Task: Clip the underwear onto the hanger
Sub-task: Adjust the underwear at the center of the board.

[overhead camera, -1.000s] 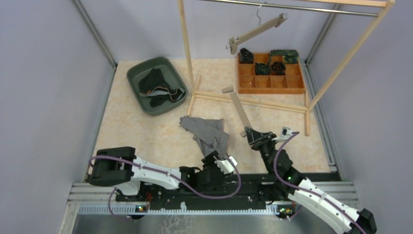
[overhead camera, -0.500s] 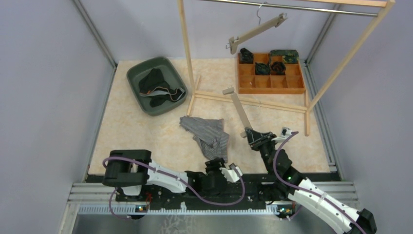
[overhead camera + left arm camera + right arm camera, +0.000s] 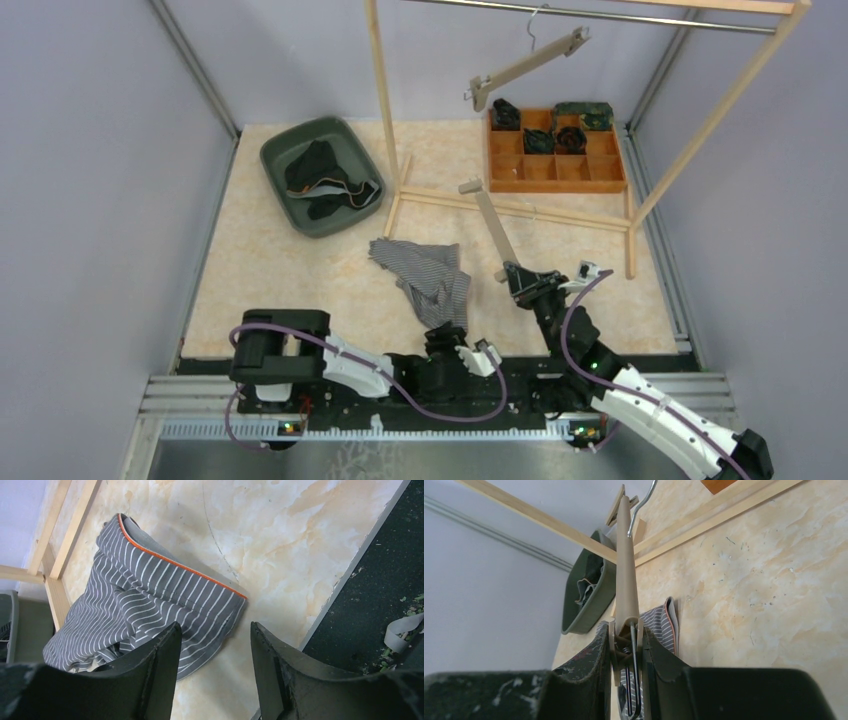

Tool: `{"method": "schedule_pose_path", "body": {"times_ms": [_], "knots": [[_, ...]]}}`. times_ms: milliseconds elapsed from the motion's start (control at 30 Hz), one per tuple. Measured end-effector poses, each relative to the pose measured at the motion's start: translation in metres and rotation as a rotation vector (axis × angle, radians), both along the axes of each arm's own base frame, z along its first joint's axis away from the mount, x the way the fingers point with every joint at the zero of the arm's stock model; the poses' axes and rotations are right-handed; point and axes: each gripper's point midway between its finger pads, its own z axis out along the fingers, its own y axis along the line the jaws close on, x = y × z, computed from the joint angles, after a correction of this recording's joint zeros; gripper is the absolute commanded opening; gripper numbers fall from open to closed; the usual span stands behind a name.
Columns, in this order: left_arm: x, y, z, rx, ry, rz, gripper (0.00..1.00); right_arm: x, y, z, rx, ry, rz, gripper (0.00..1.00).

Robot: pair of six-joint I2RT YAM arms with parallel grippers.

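The grey striped underwear (image 3: pixel 425 270) with an orange-edged waistband lies crumpled on the table's middle; it also shows in the left wrist view (image 3: pixel 145 605). My left gripper (image 3: pixel 447 338) is open and empty, just at the near corner of the cloth, its fingertips (image 3: pixel 167 645) apart over the cloth's edge. My right gripper (image 3: pixel 520 280) is shut on the clip end of a tan wooden hanger (image 3: pixel 492 222), which points up and away. In the right wrist view the hanger (image 3: pixel 626 570) rises from between my jaws, pressed on its clip (image 3: pixel 626 640).
A green bin (image 3: pixel 320 175) with dark clothes sits at the back left. A wooden rack (image 3: pixel 385 110) carries a second hanger (image 3: pixel 525 65). An orange divided tray (image 3: pixel 555 150) holds rolled garments at the back right. A black strip borders the table's near edge (image 3: pixel 385 580).
My left arm has lowered toward the table, with the gripper now at the cloth's near corner. The right arm and hanger have hardly moved.
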Motion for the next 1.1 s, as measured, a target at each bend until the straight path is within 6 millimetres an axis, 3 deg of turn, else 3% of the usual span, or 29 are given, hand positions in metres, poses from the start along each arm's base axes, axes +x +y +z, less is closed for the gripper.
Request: {"method": "schedule_pose_path", "body": {"times_ms": [300,467,733,867,1100], "knots": [[0.007,-0.007,-0.001,0.001,-0.029,0.012,0.54,0.001,-0.001,0.0,0.001,0.0,-0.006,0.0],[0.011,-0.011,-0.005,-0.003,-0.031,0.021,0.31,0.0,-0.002,-0.001,-0.002,0.002,-0.006,0.0],[0.016,-0.001,-0.008,-0.007,-0.002,0.027,0.12,-0.001,-0.004,0.001,0.01,-0.002,-0.007,0.0],[0.017,0.005,0.006,-0.066,0.003,0.022,0.05,-0.002,-0.004,0.0,0.008,0.001,-0.007,0.0],[0.018,0.005,0.057,-0.314,0.029,0.007,0.0,-0.001,-0.003,-0.005,0.0,0.018,-0.006,0.0]]}}
